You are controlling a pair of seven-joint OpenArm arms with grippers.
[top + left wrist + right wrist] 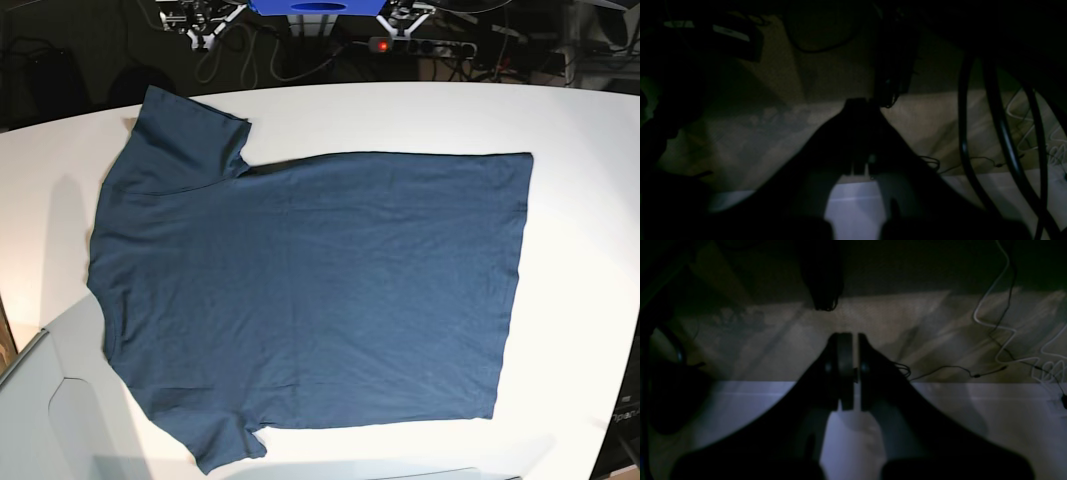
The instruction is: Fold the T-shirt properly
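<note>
Between the left gripper [858, 110] jaws no gap shows: they are pressed together on nothing, tip dark against the floor beyond the table edge. Same for the right gripper [855, 340]; its two pads [844, 370] sit face to face with only a thin sliver of light between them, nothing pinched. Below and just behind each gripper lies a pale strip of table [973, 413], bare in both wrist views. No cloth is near either gripper in these views, and both arms appear at the far edge of the base view.

Well away from both grippers, the T-shirt [320, 290] lies flat and fully spread on the table [580, 130], collar end toward the base view's left, hem toward its right. Both sleeves are out, one at the far edge, one at the near edge. The cloth looks smooth, with only faint ripples.

Progress, as judged: none of the folding is done. No sleeve is turned in, no edge is doubled over. All folds remain.

Count:
- T-shirt: one.
- Sleeves visible: two.
- Grippers: two, both empty.
- Table: one.
- Loose cables on the floor past the grippers: several, not countable in the dim wrist views.
</note>
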